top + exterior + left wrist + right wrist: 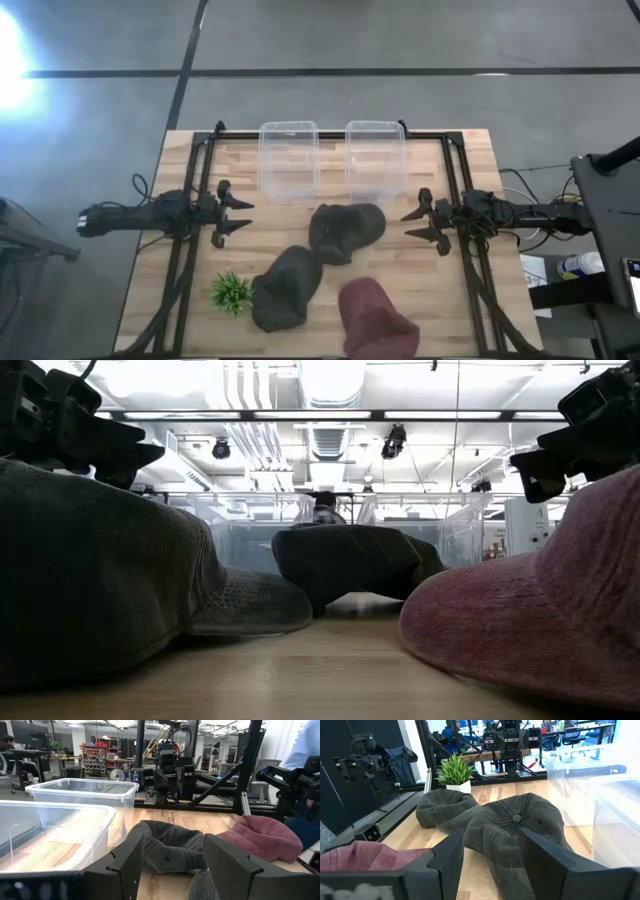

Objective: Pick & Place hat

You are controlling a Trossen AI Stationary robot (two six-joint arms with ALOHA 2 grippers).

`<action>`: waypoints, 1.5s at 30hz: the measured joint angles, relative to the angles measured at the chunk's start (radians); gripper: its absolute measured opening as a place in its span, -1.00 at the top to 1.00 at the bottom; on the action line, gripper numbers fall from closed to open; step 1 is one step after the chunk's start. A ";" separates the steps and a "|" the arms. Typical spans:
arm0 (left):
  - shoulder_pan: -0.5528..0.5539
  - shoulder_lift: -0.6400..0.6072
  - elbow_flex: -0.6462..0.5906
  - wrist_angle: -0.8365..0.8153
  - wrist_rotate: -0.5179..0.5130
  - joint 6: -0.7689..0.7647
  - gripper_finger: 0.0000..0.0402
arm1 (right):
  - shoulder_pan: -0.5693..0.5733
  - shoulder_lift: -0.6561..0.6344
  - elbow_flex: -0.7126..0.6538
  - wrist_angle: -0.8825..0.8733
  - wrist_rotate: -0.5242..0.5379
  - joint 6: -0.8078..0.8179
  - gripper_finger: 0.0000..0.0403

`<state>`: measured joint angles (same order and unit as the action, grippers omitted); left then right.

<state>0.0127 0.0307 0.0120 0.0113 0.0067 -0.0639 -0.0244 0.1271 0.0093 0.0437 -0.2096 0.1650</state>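
Three caps lie on the wooden table. A dark grey cap sits in the middle, below the bins, crown up. A second dark cap lies nearer the near edge, and a maroon cap lies at the near edge. My left gripper hovers open at the table's left, above the surface, pointing toward the middle cap. My right gripper hovers open at the right, pointing toward the same cap.
Two clear plastic bins stand side by side at the far edge. A small green plant stands left of the second dark cap. Black frame rails run along both sides.
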 joint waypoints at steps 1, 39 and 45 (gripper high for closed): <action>0.000 0.000 0.000 0.000 0.000 0.000 -0.01 | 0.000 0.000 0.000 0.000 0.000 0.000 0.09; 0.000 0.000 0.000 0.000 0.000 0.000 -0.01 | -0.010 0.477 0.001 -0.026 0.299 1.307 -0.05; 0.000 0.000 0.000 0.000 0.000 0.000 -0.01 | -0.016 0.739 0.007 0.110 0.318 1.364 -0.30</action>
<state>0.0128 0.0307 0.0120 0.0113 0.0067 -0.0642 -0.0407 0.8659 0.0162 0.1540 0.1088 1.5294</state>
